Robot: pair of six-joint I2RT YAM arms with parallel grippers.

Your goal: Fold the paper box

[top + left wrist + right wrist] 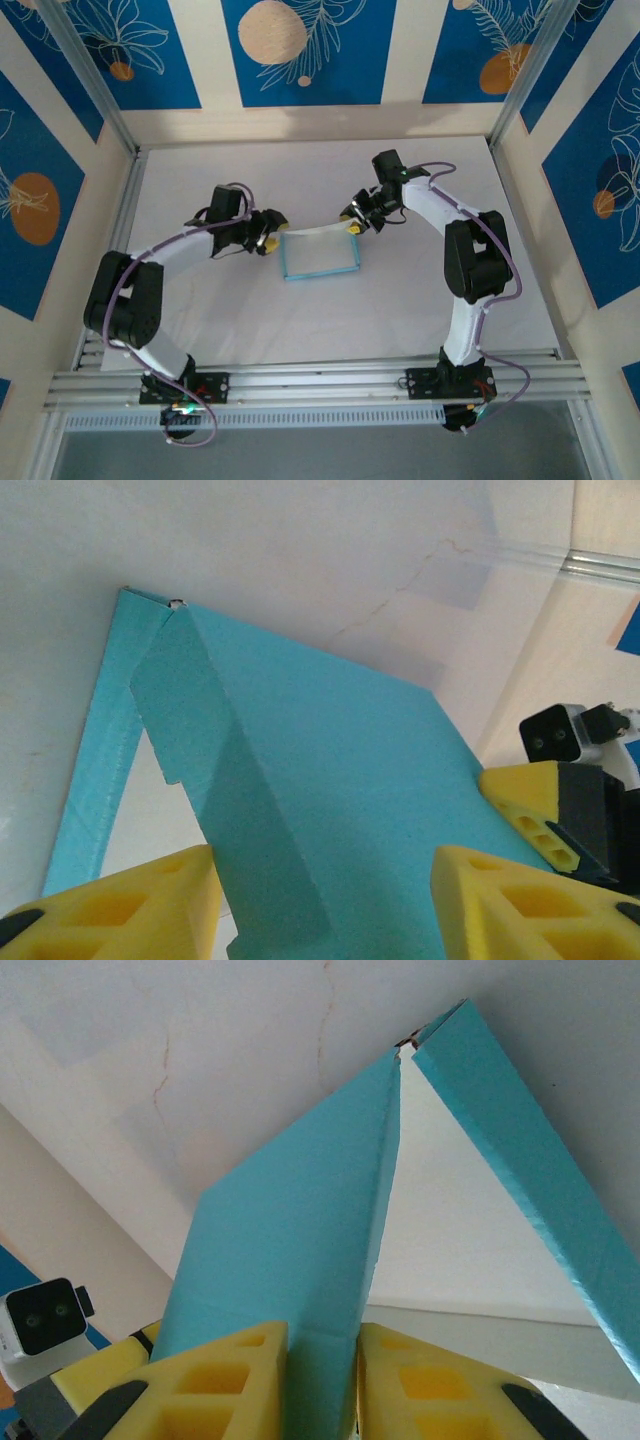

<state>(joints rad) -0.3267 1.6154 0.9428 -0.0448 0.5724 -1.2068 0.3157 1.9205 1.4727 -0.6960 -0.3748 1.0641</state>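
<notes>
The paper box [320,254] lies half-formed at the table's middle, with light-blue walls raised around a white floor. My left gripper [267,240] is at its left end. In the left wrist view its yellow fingers [120,905] stand apart, open, with a broad blue wall panel [330,760] reaching down between them. My right gripper [352,228] is at the box's far right corner. In the right wrist view it [322,1345] is shut on a folded blue wall flap [300,1220], pinched between both pads. A second blue wall [520,1150] runs off to the right.
The white table [200,320] spreads around the box, bounded by an aluminium rail [320,378] at the near edge and patterned blue walls behind and beside. The right gripper's yellow finger [525,800] shows past the panel in the left wrist view.
</notes>
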